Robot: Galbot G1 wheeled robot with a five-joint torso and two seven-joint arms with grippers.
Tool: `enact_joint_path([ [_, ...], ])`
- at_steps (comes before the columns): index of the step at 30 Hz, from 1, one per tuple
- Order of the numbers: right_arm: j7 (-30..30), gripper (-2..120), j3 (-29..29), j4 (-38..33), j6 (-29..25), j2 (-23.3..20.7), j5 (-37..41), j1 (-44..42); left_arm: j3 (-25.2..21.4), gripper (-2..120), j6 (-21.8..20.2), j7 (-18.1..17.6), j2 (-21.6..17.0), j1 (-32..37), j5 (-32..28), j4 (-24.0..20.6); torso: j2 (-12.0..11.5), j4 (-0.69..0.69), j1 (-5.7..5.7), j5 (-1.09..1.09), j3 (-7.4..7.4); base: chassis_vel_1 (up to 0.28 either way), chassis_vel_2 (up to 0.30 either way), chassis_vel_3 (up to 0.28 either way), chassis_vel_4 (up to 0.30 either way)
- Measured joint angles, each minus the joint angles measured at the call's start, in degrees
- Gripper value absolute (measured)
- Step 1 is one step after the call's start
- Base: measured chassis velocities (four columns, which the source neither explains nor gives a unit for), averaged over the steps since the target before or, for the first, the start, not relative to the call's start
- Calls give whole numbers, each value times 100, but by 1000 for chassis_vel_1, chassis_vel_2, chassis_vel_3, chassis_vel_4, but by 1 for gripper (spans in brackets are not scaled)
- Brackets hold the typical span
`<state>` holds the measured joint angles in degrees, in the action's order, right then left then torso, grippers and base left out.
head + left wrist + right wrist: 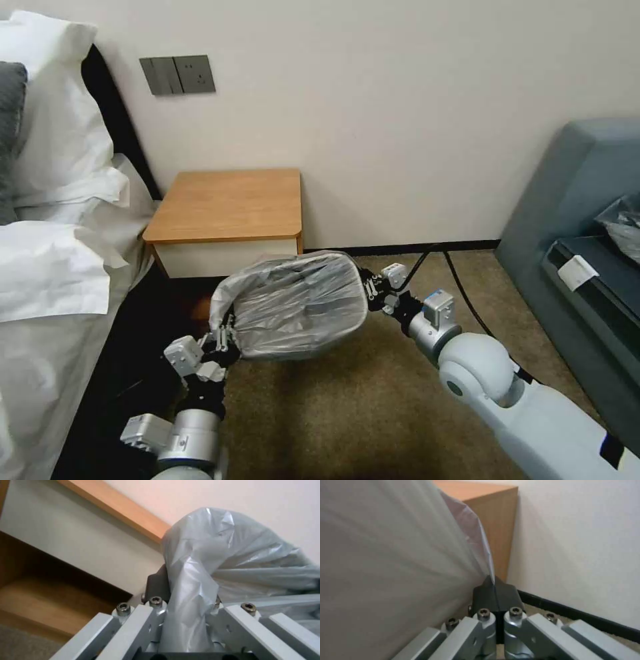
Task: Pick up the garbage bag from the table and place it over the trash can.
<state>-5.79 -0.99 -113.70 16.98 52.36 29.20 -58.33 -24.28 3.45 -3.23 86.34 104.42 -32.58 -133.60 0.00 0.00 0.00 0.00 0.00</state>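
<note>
Garbage bag (pixel 293 307), silvery-grey and crinkled, stretched wide open between two grippers, held in the air above the brown carpet (pixel 373 407) just in front of the nightstand (pixel 227 203). Mouth of the bag spread into a broad rounded opening at the centre of the head view, faint pinkish band along the rim. Beneath the bag, nothing but plastic and shadow to be made out, so whether a bin sits there cannot be told.

Left gripper (pixel 223 340) at about 8 o'clock of the bag, clamped on the rim; in the left wrist view a thick fold of plastic (pixel 186 600) bunched between the fingers (pixel 156 585), with the white drawer front and wooden shelf of the nightstand behind. Right gripper (pixel 369 288) at about 3 o'clock of the bag, pinched on the opposite rim; in the right wrist view dark fingertips (pixel 495 596) pressed together with the thin edge of the bag (pixel 480 542) caught between them.

Nightstand top bare, at 11 o'clock from the bag, against the cream wall (pixel 400 100). White bedding (pixel 60 233) at 9 o'clock, blue-grey sofa (pixel 580 200) at 3 o'clock.
</note>
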Motion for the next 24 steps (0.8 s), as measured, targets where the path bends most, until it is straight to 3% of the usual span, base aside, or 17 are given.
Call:
enact_joint_path([
  [8, 61, 0, -159, 372, -179, 80, -403, 119, 167, 8, -3, 18, 13, 45, -66, -118, 0, 0, 0, 0, 0, 0, 0, 0, 0],
  [16, 122, 0, -183, 872, -520, 208, -1580, 187, 159, 9, -18, 54, 16, 20, -203, -142, 0, 0, 0, -1, 0, 0, 0, 0, 0],
  [24, 113, 0, -194, 1227, -699, 296, -2254, 246, 91, 9, -21, 73, 57, -42, -307, -148, 0, 0, 0, 0, 0, 0, 0, 0, 0],
])
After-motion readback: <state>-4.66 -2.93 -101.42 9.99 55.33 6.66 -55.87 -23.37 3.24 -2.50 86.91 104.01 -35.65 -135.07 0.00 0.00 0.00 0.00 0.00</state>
